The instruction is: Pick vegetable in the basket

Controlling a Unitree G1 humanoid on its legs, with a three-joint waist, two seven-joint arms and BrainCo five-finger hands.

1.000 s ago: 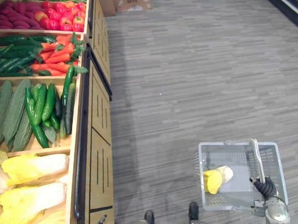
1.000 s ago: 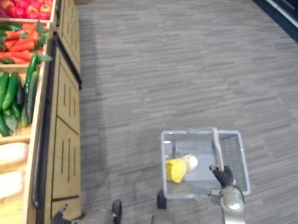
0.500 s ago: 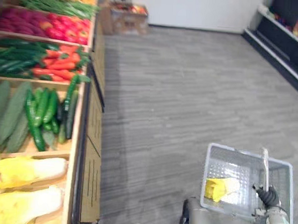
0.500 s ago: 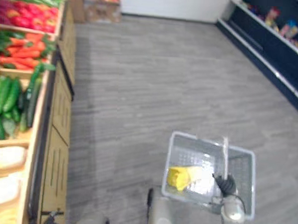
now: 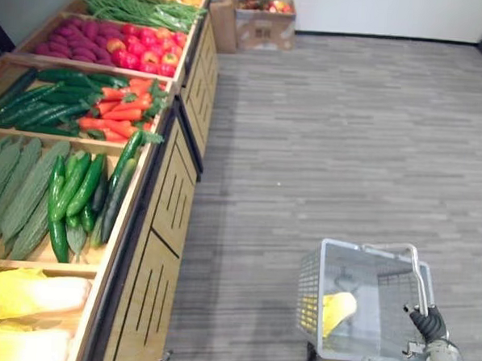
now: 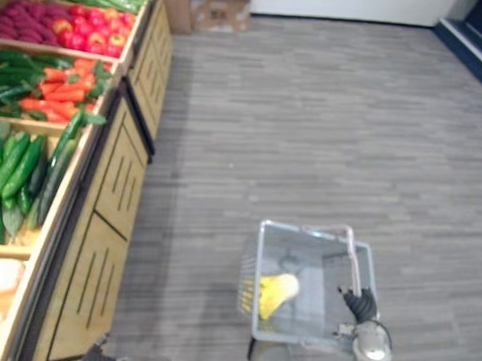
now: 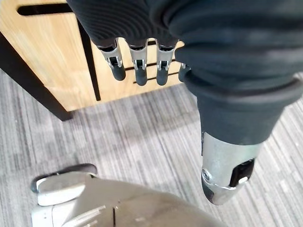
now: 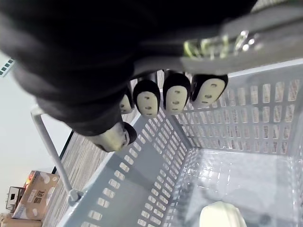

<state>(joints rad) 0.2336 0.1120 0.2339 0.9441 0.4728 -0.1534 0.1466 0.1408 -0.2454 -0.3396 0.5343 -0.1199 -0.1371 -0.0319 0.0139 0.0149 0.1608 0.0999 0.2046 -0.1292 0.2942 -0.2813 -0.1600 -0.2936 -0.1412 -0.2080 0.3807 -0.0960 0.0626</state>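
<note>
Right fingers: the silver, dark-tipped fingers (image 8: 176,97) of the right hand (image 5: 426,321) were curled tightly round the pale grey bar handle (image 5: 419,275), with the thumb closing beneath it.
Vegetable: the yellow-and-cream leafy cabbage head (image 5: 337,309) lay on the basket's bottom, below the fingers and clear of them, against the wall nearer the produce stand.
Basket: the grey rectangular plastic basket (image 5: 319,286), its walls pierced by rows of small slots, hung from the handle in the right hand.
Left fingers: the fingers (image 7: 116,66) of the left hand (image 7: 137,23) hung straight and loosely parted, holding nothing, just in front of a light wooden panel (image 7: 42,52) cut with dark slots.
Surroundings: the slotted wooden produce stand (image 5: 162,225) held smooth green cucumbers (image 5: 83,184) and tapered orange carrots (image 5: 119,113) in separate compartments, beside a grey streaked plank floor (image 5: 324,136).
</note>
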